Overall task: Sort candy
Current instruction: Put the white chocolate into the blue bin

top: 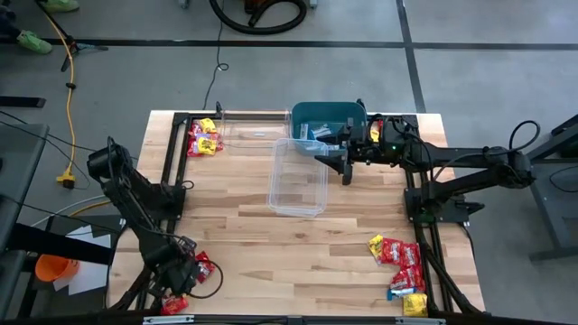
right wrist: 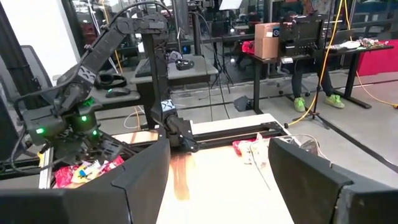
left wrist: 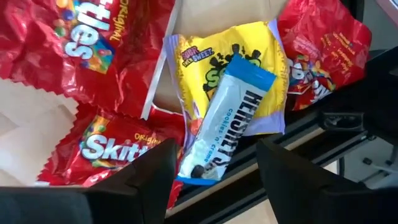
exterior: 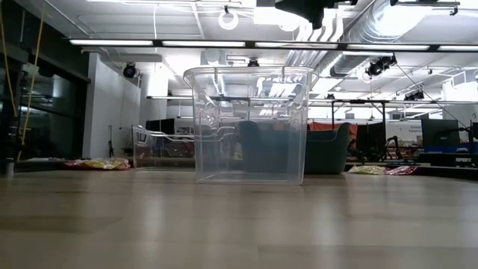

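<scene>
Left gripper (left wrist: pixel 211 180) over candy (left wrist: pixel 227 118), fingers apart, abt to grab; needs to drop lower. Right gripper (top: pixel 346 161) by tub (top: pixel 298 176), also apart.

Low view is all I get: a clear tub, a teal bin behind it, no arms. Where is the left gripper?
Observer: The left gripper hangs over a candy pile at a corner of the table on the left arm's side, jaws open.
Operator: What lies under it?
Observer: A light-blue Hershey's bar lying on a yellow packet, with red Skittles packets around them.
Operator: And the right gripper?
Observer: The right gripper is above the edge of the clear tub, by the teal bin, jaws open and empty.
</scene>
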`<state>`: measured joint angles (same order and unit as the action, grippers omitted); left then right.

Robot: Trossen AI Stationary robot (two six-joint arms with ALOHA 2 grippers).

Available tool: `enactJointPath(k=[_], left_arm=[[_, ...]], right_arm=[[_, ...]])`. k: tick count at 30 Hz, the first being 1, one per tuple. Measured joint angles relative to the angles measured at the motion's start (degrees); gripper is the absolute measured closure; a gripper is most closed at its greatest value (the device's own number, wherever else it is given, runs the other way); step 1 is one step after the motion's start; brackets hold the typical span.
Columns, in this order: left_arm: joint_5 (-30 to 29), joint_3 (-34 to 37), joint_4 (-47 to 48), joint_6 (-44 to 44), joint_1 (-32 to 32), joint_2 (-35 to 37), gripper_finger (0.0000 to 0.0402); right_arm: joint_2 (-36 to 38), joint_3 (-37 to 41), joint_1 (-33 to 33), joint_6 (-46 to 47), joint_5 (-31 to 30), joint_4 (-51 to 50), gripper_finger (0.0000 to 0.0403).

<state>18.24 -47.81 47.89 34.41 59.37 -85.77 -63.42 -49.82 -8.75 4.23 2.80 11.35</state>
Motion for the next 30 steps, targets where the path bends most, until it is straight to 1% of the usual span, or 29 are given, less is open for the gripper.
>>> enactJointPath(k=[5, 9, 11, 22, 24, 26, 30], left_arm=[[-0.49, 0.21, -1.41, -0.22, 0.6, 0.02, 0.019], [-1.03, 0.21, -4.96, -4.03, 2.48, 0.01, 0.019], [-1.07, 0.17, -5.35, -4.15, 3.12, -0.4, 0.019], [-0.28, 0.19, -4.63, -3.09, 3.63, -7.69, 0.0193], [-0.26, 0.12, -4.54, -3.1, 3.61, -8.5, 0.0203], [-0.26, 0.04, -4.32, -3.1, 3.57, -8.9, 0.0227], [-0.35, -0.46, -1.71, -3.12, 2.84, -8.28, 0.0306]], right_arm=[[0.0, 0.0, 0.0, 0.0, 0.01, 0.0, 0.0135], [0.0, 0.0, 0.0, 0.0, -0.02, 0.0, 0.0135], [0.0, 0.0, 0.0, 0.0, -0.02, -0.13, 0.0135], [0.0, 0.0, 0.0, 0.02, -0.04, -2.34, 0.0135], [0.0, 0.0, 0.0, 0.02, -0.06, -2.34, 0.0135], [0.0, 0.0, 0.0, 0.02, -0.09, -2.34, 0.0135], [0.0, 0.0, 0.0, 0.02, -0.19, -2.32, 0.0135]])
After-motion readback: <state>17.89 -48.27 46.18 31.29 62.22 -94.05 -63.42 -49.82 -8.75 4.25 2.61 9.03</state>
